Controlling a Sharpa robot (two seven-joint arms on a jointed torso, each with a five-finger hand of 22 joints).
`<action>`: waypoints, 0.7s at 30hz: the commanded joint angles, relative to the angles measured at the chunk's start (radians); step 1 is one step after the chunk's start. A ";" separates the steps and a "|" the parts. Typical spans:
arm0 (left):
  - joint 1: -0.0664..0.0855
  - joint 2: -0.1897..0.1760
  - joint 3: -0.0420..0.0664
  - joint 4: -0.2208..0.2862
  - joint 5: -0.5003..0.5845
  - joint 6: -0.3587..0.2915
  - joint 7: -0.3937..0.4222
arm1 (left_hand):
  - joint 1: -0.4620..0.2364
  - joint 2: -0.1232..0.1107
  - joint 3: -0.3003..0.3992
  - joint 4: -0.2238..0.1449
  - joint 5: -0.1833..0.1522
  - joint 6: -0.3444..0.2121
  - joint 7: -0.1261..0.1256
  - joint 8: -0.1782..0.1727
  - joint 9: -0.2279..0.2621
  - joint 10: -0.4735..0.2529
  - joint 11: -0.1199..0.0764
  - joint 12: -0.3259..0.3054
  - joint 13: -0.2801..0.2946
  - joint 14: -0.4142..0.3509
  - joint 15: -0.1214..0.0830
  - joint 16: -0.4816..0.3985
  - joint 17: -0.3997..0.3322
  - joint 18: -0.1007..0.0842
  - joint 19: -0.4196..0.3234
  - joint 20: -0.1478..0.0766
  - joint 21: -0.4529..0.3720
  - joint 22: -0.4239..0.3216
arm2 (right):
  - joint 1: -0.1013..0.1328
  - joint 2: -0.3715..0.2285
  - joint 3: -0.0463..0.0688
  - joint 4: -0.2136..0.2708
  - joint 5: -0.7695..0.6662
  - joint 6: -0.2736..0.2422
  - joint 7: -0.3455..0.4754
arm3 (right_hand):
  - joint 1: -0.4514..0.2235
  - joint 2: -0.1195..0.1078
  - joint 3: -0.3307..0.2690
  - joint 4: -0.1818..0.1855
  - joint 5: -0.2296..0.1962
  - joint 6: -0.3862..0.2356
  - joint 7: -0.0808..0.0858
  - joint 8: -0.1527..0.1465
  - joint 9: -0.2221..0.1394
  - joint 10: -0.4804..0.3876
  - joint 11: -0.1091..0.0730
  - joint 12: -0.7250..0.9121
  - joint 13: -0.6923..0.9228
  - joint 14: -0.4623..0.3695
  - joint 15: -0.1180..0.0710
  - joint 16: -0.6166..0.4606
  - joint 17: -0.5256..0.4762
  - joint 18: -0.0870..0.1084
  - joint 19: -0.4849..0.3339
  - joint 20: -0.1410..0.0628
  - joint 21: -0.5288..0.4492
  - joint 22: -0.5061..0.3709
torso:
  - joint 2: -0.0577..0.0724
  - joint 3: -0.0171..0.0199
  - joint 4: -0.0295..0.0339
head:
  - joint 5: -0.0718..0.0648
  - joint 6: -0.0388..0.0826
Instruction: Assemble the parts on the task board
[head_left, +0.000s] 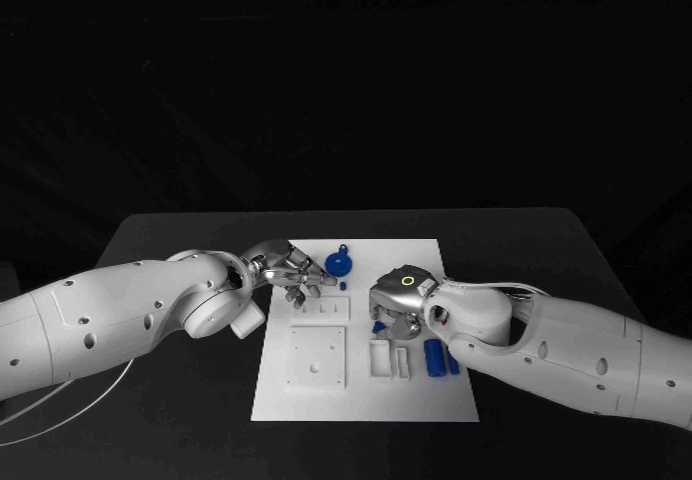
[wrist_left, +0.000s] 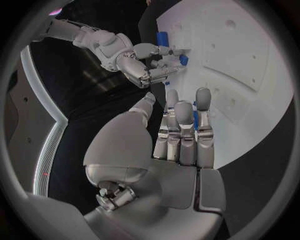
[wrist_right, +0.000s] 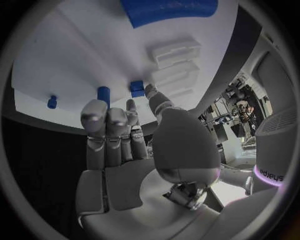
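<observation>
The white task board (head_left: 361, 390) lies in the middle of the black table. My left hand (head_left: 289, 272) hovers over its far left corner with straight fingers (wrist_left: 184, 130) held together above the board (wrist_left: 250, 65); a sliver of blue shows behind them. A round blue part with a handle (head_left: 339, 263) lies just beside it. My right hand (head_left: 401, 305) is over the board's middle, its thumb and a fingertip pinching a small blue block (wrist_right: 137, 88) that stands on the board. Beside it stand a blue peg (wrist_right: 103, 92) and a smaller blue one (wrist_right: 52, 101).
A blue cylinder (head_left: 436, 357) and a thinner blue piece (head_left: 451, 365) lie on the board's right side, close under my right forearm. White raised blocks (head_left: 389, 360) and a square plate (head_left: 315, 358) sit on the near half. Bare table surrounds the board.
</observation>
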 joint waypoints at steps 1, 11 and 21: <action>0.000 0.002 0.000 0.003 -0.011 0.013 0.008 | -0.001 0.002 -0.002 -0.001 -0.004 -0.009 -0.001 0.005 -0.001 -0.001 0.003 0.004 0.001 -0.003 0.007 -0.003 0.001 0.015 0.008 0.000 -0.003 0.017 | -0.002 0.004 -0.001 -0.003 -0.033 0.031 -0.023 | -0.003 -0.005 -0.001 0.012 -0.005 0.008 -0.002 -0.004 0.000 0.000 0.001 0.007 0.001 0.003 0.006 0.006 0.001 0.007 0.004 0.004 0.005 0.097 | 0.001 0.0004 -0.0002 | 0.001 -0.003; 0.000 0.003 0.000 0.001 -0.015 0.014 0.008 | -0.001 0.007 -0.005 -0.004 -0.004 -0.007 -0.002 0.005 -0.001 -0.003 0.003 0.005 0.002 -0.003 0.007 -0.003 0.001 0.016 0.008 0.001 -0.005 0.017 | -0.006 0.009 -0.002 -0.016 -0.053 0.034 -0.041 | 0.001 -0.003 0.025 0.013 -0.010 0.016 -0.005 -0.003 0.001 0.005 -0.002 0.008 0.003 0.004 0.005 0.008 0.003 0.004 0.005 0.003 0.012 0.098 | 0.000 0.0010 -0.0006 | 0.002 -0.006; 0.000 0.004 0.000 0.000 -0.016 0.014 0.008 | -0.001 0.007 -0.005 -0.004 -0.004 -0.007 -0.002 0.005 -0.001 -0.003 0.003 0.005 0.002 -0.003 0.007 -0.003 0.001 0.016 0.008 0.001 -0.005 0.017 | -0.012 0.020 -0.002 -0.026 -0.055 0.023 -0.044 | 0.008 0.005 0.063 -0.002 -0.010 0.019 -0.006 -0.004 0.000 0.007 -0.003 0.010 0.005 0.006 0.003 0.010 0.004 0.003 0.005 0.001 0.015 0.098 | 0.000 0.0018 -0.0001 | 0.003 -0.006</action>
